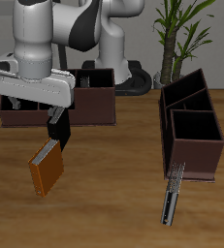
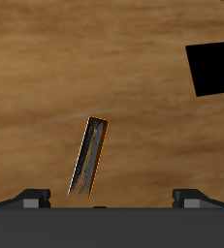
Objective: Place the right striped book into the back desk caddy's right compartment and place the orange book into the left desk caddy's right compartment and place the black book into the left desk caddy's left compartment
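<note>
My gripper [image 1: 36,105] [image 2: 110,199] hangs open above the table, in front of the back desk caddy [image 1: 94,108], with nothing between its fingers. Below it and nearer the front edge, the orange book [image 1: 46,170] stands tilted on the wood. The wrist view shows the orange book [image 2: 89,160] edge-on, with its pale pages outlined in orange. The black book [image 1: 57,131] [image 2: 215,68] stands just behind the orange one, close to the back caddy's front wall. The left desk caddy [image 1: 196,155] is seen end-on across the table. The right striped book is in the back desk caddy's right compartment.
A slim striped book [image 1: 172,194] with a pale narrow edge stands on the table in front of the left desk caddy. A potted plant [image 1: 181,39] stands at the back, and the robot's base is behind the back caddy.
</note>
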